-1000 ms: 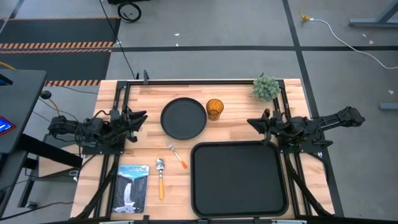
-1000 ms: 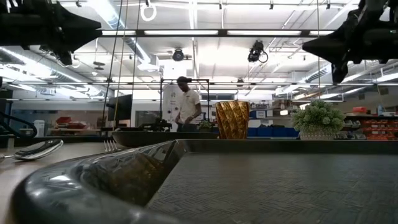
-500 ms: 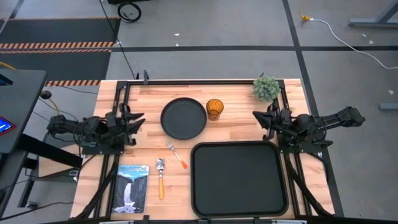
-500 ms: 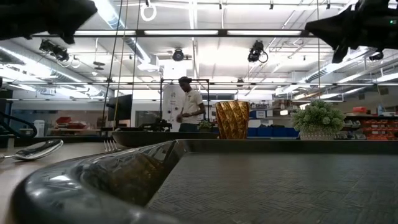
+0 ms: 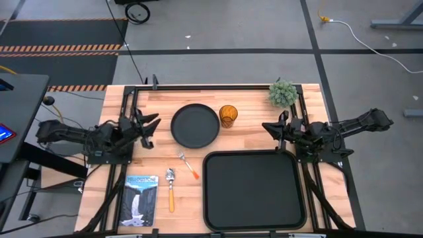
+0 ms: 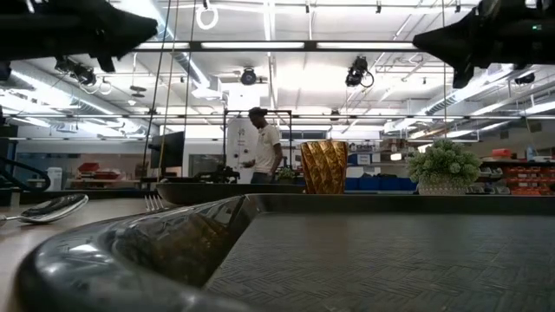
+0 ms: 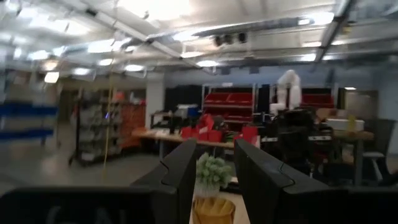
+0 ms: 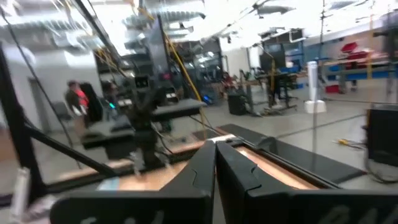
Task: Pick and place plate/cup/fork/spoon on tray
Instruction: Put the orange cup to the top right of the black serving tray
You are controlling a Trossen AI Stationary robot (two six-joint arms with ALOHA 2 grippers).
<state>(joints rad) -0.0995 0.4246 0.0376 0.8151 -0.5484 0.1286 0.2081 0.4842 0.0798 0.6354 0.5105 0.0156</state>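
Two grippers hover at my table's sides: the left gripper (image 5: 149,123), fingers apart, beside the plate (image 5: 195,125); the right gripper (image 5: 271,127), fingers together, just behind the empty tray (image 5: 254,190). I see the cup (image 5: 228,116) touching the plate, with the fork (image 5: 188,165) and spoon (image 5: 170,188) left of the tray.

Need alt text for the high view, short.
Overhead: an empty large black rectangular tray lies front-right on a wooden table; round matte black plate and amber tumbler behind it, orange-handled fork and yellow-handled spoon left. Left gripper and right gripper hover at the sides.
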